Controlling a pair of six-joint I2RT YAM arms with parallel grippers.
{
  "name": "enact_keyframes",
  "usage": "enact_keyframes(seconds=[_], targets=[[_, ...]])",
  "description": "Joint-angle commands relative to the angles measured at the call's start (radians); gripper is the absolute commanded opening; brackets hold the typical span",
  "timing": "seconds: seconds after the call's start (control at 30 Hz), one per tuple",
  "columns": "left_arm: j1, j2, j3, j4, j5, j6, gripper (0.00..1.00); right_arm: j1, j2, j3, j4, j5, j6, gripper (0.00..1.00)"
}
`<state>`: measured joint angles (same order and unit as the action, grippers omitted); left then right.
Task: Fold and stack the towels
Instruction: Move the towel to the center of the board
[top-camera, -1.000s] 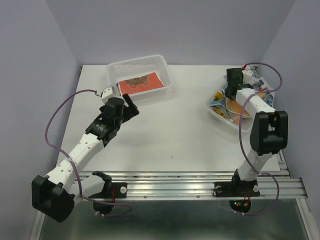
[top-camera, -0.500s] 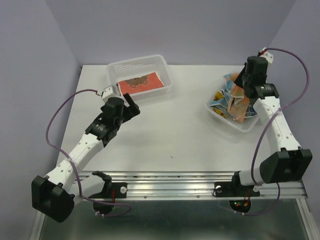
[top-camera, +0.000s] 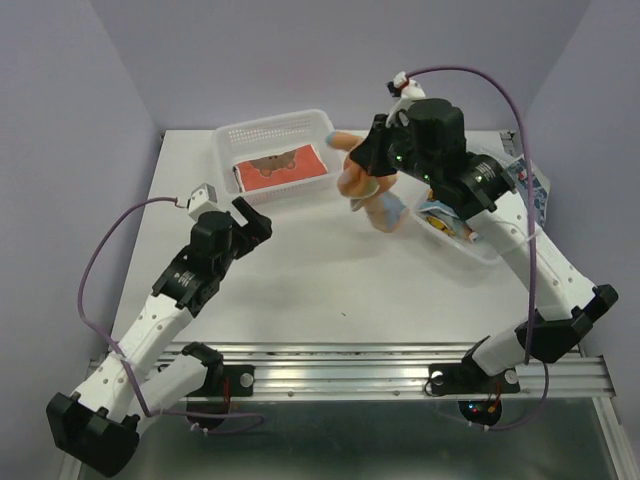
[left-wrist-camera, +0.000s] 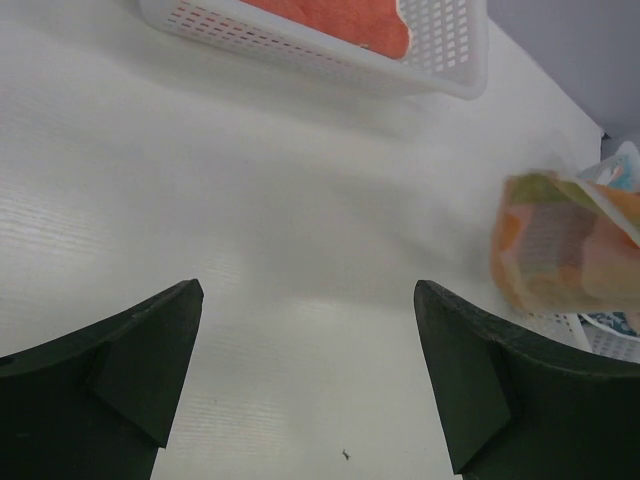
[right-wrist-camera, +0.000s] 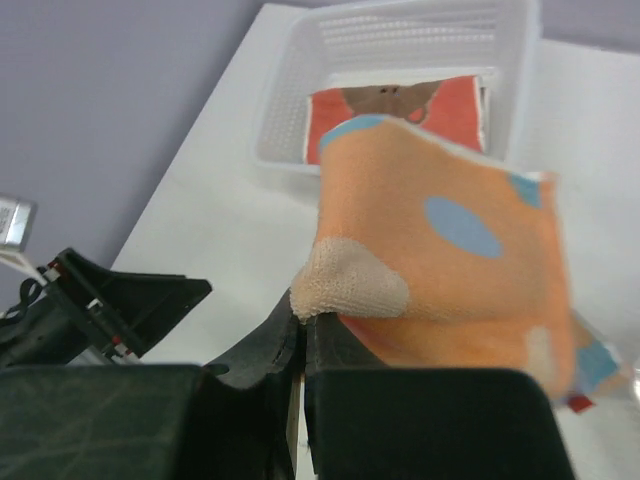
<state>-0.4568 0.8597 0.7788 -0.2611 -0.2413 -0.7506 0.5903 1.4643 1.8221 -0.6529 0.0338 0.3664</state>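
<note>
Right pincer (right-wrist-camera: 303, 322): clamped on one corner of the dotted towel (top-camera: 372, 195), which hangs at upper centre of the top view. Left pincer (left-wrist-camera: 305, 300): jaws wide apart, empty. Handling: lower onto the table (top-camera: 330, 270) and spread flat before folding.

Soft, even overhead light on the white table (top-camera: 330, 280), shadows faint (the orange towel (left-wrist-camera: 552, 248) smeared by motion blur).
</note>
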Motion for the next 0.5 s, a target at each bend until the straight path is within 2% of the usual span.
enact_keyframes(seconds=[0.0, 0.07, 0.13, 0.2, 0.23, 0.3, 0.33, 0.37, 0.4, 0.43, 0.47], targets=[[-0.002, -0.079, -0.033, -0.078, -0.012, -0.055, 0.99, 0.124, 0.004, 0.101, -0.005, 0.063, -0.011, 0.01], [-0.002, -0.12, -0.049, -0.116, -0.039, -0.079, 0.99, 0.152, -0.028, 0.068, 0.025, 0.026, 0.014, 0.01], [-0.002, -0.148, -0.059, -0.179, -0.061, -0.118, 0.99, 0.154, -0.067, -0.061, 0.097, 0.009, 0.028, 0.01], [-0.002, -0.194, -0.065, -0.217, -0.09, -0.142, 0.99, 0.155, -0.137, -0.179, 0.13, 0.05, 0.048, 0.02], [-0.002, -0.208, -0.076, -0.252, -0.099, -0.156, 0.99, 0.155, -0.166, -0.32, 0.143, 0.111, 0.06, 0.04], [-0.002, -0.249, -0.088, -0.298, -0.124, -0.2, 0.99, 0.152, -0.25, -0.481, 0.157, 0.194, 0.121, 0.09], [-0.002, -0.258, -0.096, -0.308, -0.128, -0.213, 0.99, 0.152, -0.275, -0.58, 0.16, 0.237, 0.15, 0.14], [-0.002, -0.27, -0.104, -0.314, -0.127, -0.22, 0.99, 0.151, -0.295, -0.731, 0.156, 0.323, 0.219, 0.26], [-0.002, -0.274, -0.105, -0.325, -0.124, -0.223, 0.99, 0.137, -0.323, -0.806, 0.135, 0.351, 0.251, 0.34], [-0.002, -0.274, -0.111, -0.326, -0.116, -0.224, 0.99, 0.126, -0.329, -0.892, 0.119, 0.376, 0.294, 0.53], [-0.002, -0.272, -0.113, -0.331, -0.101, -0.222, 0.99, 0.1, -0.331, -0.918, 0.093, 0.399, 0.316, 0.58]])
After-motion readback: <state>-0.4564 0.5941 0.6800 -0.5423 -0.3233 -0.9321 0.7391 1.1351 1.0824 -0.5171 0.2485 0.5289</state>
